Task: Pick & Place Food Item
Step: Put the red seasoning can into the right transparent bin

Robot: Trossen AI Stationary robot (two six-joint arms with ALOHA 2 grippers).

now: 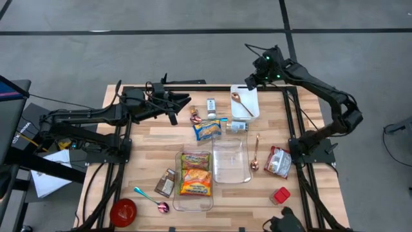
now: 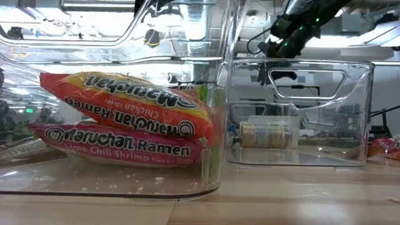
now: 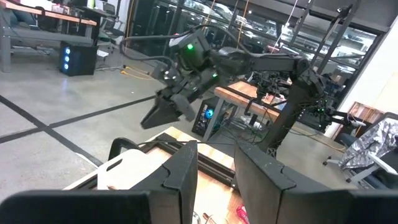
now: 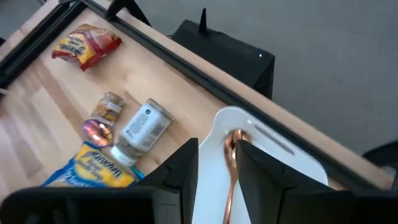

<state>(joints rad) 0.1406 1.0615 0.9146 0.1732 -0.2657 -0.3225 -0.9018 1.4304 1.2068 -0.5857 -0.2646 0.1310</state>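
Two ramen packs lie stacked in the left clear bin. A blue ramen pack and a jar on its side lie on the table. A copper spoon rests on a white board. My right gripper hangs above that board's far end, tilted down, open by a narrow gap, holding nothing. My left gripper stays level above the table's far left, open by a narrow gap and empty.
An empty clear bin stands right of the ramen bin. A second copper spoon, a snack bag and a red block lie at the right. A chocolate bar, a blue spoon and a red bowl lie near left.
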